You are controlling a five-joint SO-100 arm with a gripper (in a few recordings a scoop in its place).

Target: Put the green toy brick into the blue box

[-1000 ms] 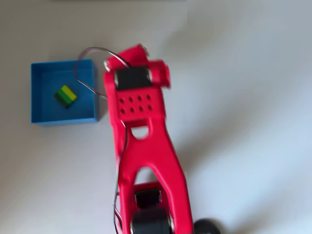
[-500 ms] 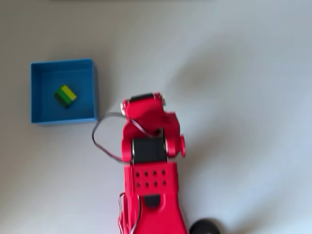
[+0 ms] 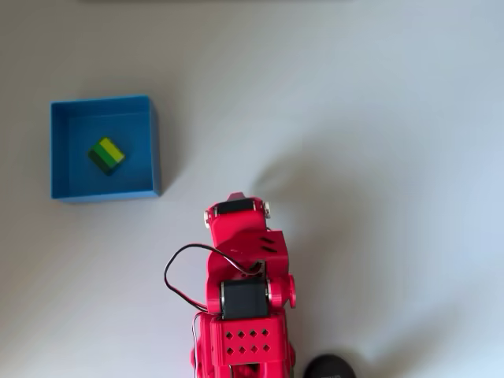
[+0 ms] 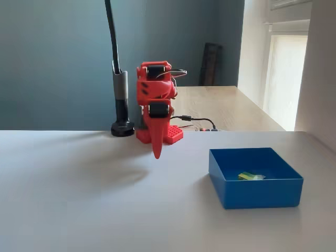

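The green toy brick lies on the floor of the blue box, turned at an angle and near the box's middle. In the fixed view the green toy brick shows just above the front wall of the blue box. My red arm is folded back over its base. The gripper points down at a slant above the table, well to the left of the box in that view. Its fingers meet in a single point, shut with nothing between them. From overhead the folded arm stands below and to the right of the box.
A black stand with a round foot rises beside the arm's base; the same round foot shows at the bottom edge from overhead. The pale table lies bare around the box. A wooden table stands behind.
The arm has drawn back from beside the box toward the bottom of the overhead view and folded up. The brick has stayed put in the box.
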